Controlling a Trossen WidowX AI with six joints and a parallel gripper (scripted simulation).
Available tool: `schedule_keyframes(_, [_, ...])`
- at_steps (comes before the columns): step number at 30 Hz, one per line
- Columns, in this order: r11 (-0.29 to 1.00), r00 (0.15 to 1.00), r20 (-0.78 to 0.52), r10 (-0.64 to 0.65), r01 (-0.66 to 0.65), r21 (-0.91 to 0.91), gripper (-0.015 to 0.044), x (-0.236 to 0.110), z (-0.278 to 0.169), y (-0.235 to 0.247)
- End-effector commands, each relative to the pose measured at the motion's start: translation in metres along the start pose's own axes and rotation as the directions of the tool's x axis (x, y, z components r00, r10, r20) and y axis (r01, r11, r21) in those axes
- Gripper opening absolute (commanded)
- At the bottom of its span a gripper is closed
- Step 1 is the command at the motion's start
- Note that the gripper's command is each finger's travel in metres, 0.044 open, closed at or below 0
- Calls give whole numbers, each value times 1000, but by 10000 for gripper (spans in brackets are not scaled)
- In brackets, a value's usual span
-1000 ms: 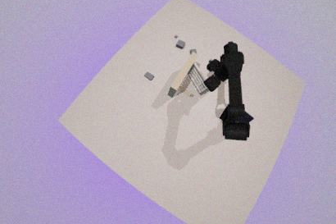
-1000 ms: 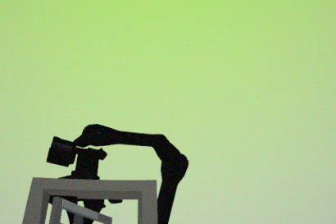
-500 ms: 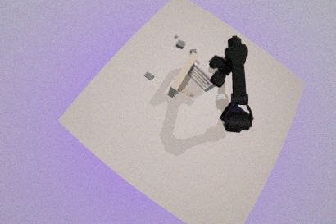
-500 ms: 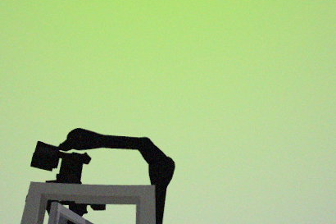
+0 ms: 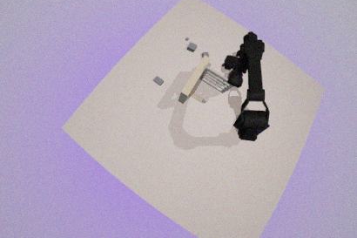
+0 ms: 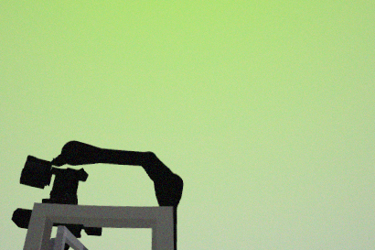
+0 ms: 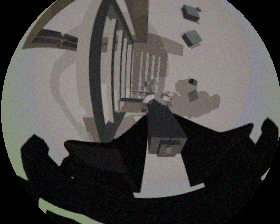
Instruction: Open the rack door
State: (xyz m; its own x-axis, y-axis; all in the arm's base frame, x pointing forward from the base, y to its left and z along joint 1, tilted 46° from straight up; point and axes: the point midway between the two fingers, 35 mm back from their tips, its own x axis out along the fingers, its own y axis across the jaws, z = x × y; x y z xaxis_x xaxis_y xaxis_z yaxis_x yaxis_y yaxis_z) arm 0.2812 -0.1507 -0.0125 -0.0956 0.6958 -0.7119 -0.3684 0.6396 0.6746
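The arm (image 5: pixel 255 76) (image 6: pixel 121 157) is raised and strongly bent. In the exterior view, its right-hand part rises steeply to a thick joint, then slants up to the left into a long link, which lies almost level. At the far end of this link, the wrist (image 6: pixel 65 188) hangs downward. The gripper (image 5: pixel 235 78) (image 7: pixel 159 117) has its fingers closed firmly around something, so they do not meet completely. In the wrist view they are very dark, with their edges hard to distinguish.
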Motion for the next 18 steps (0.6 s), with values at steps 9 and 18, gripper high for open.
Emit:
schedule_keyframes(9, [1000,1000,-3,-1,1,-23,23,0,0,-1])
schedule_keyframes(18, [1000,1000,-3,-1,1,-23,233,0,0,-1])
